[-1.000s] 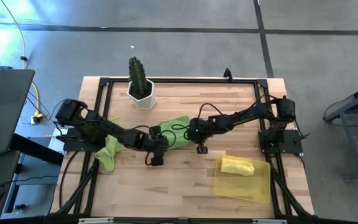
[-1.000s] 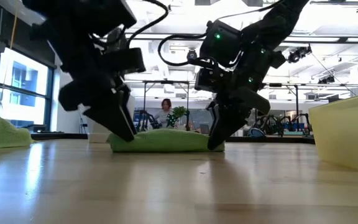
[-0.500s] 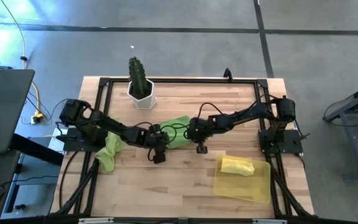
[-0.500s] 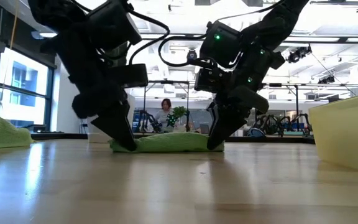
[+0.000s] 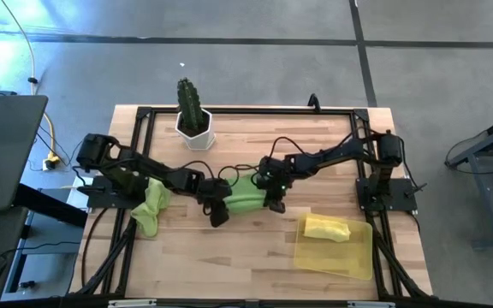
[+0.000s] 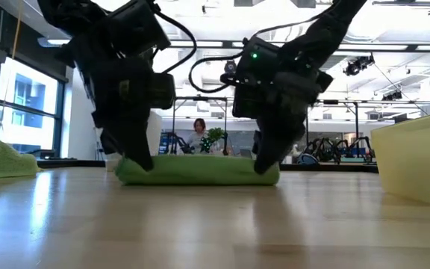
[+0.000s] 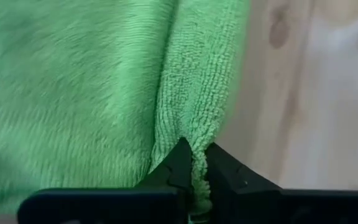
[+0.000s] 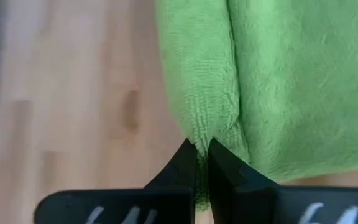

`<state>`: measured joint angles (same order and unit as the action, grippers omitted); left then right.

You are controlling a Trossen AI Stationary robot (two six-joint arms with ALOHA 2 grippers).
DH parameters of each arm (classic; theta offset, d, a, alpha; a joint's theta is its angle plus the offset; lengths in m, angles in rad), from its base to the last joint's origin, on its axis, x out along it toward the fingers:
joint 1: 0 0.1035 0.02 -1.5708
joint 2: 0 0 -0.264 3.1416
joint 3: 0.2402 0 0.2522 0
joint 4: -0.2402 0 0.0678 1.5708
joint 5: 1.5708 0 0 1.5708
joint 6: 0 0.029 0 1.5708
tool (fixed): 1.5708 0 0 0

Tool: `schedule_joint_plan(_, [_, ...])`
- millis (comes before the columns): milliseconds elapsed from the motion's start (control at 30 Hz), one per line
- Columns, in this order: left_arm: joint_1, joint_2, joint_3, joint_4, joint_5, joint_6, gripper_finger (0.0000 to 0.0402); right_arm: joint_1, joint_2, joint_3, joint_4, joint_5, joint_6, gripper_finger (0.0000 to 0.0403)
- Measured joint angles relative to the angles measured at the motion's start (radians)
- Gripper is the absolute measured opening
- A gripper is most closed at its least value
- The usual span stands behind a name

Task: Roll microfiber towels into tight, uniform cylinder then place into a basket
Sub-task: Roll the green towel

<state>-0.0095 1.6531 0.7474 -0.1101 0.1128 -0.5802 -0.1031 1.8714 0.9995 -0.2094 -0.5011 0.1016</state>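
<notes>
Both claws pinch plush green towel (image 5: 245, 198), folded thick

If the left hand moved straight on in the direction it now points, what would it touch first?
Nothing new: the left hand is already shut on the folded edge of the lime green towel. Straight on lies more of that towel; the wooden table probably sits just beneath it, though depth is unclear.

Lime green towel (image 5: 245, 198), bright yellow towel (image 5: 326, 228), translucent yellow basket (image 5: 336, 255).

towel (image 5: 245, 196) mid-table between both grippers; second towel (image 5: 150, 207) left; third, seemingly rolled (image 5: 326, 228), in basket (image 5: 349, 257) right; pot (image 5: 196, 130) behind
</notes>
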Motion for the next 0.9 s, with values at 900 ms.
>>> schedule_joint_plan(900, [0.055, 0.004, 0.005, -0.182, -0.099, -0.253, 0.001, -0.031, -0.06, 0.106, -0.073, 0.178, -0.269, 0.0128])
